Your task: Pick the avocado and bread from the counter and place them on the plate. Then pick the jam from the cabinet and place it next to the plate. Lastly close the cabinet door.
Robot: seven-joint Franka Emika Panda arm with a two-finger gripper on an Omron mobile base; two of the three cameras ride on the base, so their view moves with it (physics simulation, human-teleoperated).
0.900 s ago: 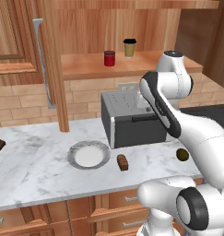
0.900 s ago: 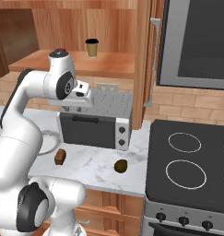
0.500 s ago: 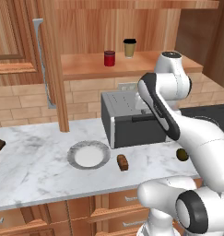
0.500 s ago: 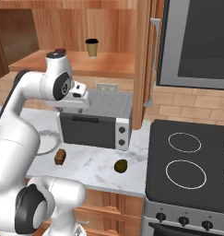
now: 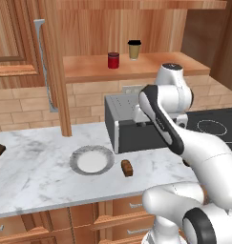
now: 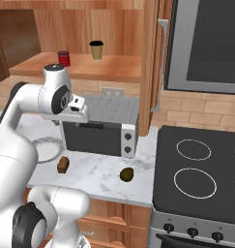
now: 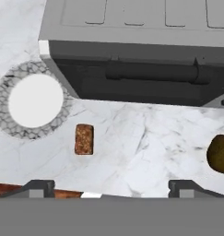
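We note the white two-finger gripper [image 7: 111, 186] high over the white marble counter with grey veining [image 7: 141, 143], looking straight down. Its dark fingertips [image 7: 39, 186] stand spread wide apart at the bottom of the hand view, with nothing between them.

The brown oblong piece of bread [image 7: 84, 138] lies flat on the marble, just beside the round plate with a mottled grey rim and white centre [image 7: 5, 120] but not touching it. In the left base view the bread [image 5: 127, 167] sits to the right of the plate [image 5: 77, 157]; in the right base view we see the bread [image 6: 63, 164] near the counter's front edge, the plate [image 6: 50, 141] partly hidden behind the arm.

The small dark olive-green avocado [image 6: 126, 174] rests on the counter [image 6: 97, 169] in front of the grey boxy toaster oven [image 6: 102, 128], well apart from the bread. In the hand view the avocado [image 7: 219, 154] is cut by the frame edge.

The brown wooden wall cabinet [image 5: 131, 71] stands open (its inner shelf is in plain sight). On that shelf the small red jam jar with a dark lid [image 5: 113, 60] stands upright, just beside a taller tan paper cup with a dark lid [image 5: 134, 49]. The tall panelled cabinet door with the long silver bar handle [image 5: 46, 62] is swung out to the left.

A black stovetop with ring burners [image 6: 196, 167] adjoins the counter.
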